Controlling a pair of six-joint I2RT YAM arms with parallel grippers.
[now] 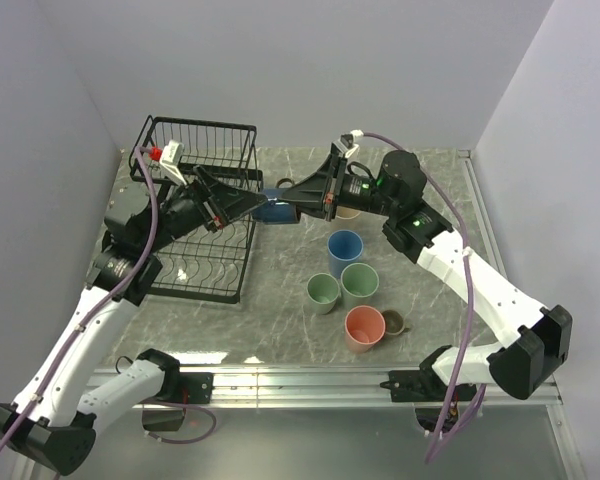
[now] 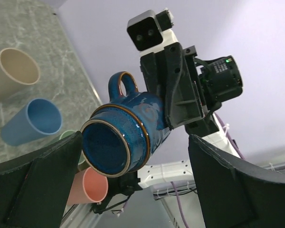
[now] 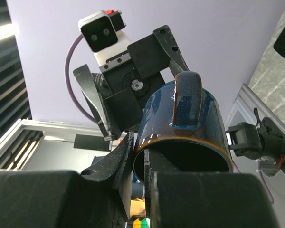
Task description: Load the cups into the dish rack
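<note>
A dark-blue glazed mug (image 1: 272, 208) hangs in the air between both arms, right of the black wire dish rack (image 1: 205, 135). My right gripper (image 1: 292, 205) is shut on its rim, one finger inside and one outside (image 3: 145, 161); the mug (image 3: 185, 128) has its handle toward the back wall. My left gripper (image 1: 252, 205) is open, its fingers wide on either side of the mug (image 2: 128, 128), not closed on it. On the table stand a light-blue tumbler (image 1: 344, 250), two pale-green tumblers (image 1: 359, 283) (image 1: 323, 292), a salmon tumbler (image 1: 365, 327), a small beige mug (image 1: 393, 322), and a beige tumbler (image 1: 348, 212) partly hidden behind the right gripper.
The rack stands at the back left against the wall, partly covered by my left arm. The cups cluster at centre right. A raised metal rail (image 1: 280, 375) runs along the table's front edge, and walls close in on the left, back and right.
</note>
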